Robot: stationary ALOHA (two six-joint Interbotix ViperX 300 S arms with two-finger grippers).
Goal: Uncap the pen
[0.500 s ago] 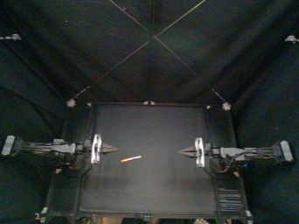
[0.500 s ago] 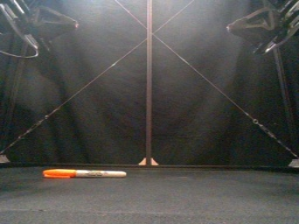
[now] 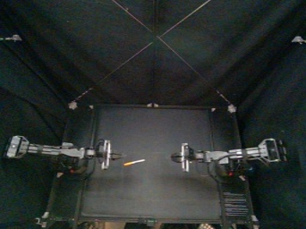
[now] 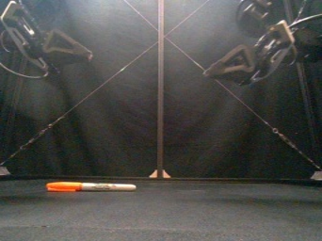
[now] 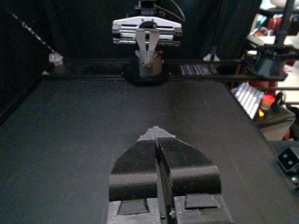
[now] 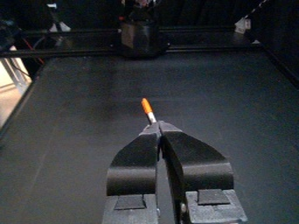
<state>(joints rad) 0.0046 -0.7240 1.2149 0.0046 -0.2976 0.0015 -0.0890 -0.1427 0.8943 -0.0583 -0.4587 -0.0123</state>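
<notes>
Pen lay flat on desk; left pincer and right pincer were both closed, empty; descending closed would likely knock the pen rolling.

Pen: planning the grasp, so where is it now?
In the top view the pen lies flat on the table, left of centre, between the left gripper and right gripper, nearer the left.
</notes>
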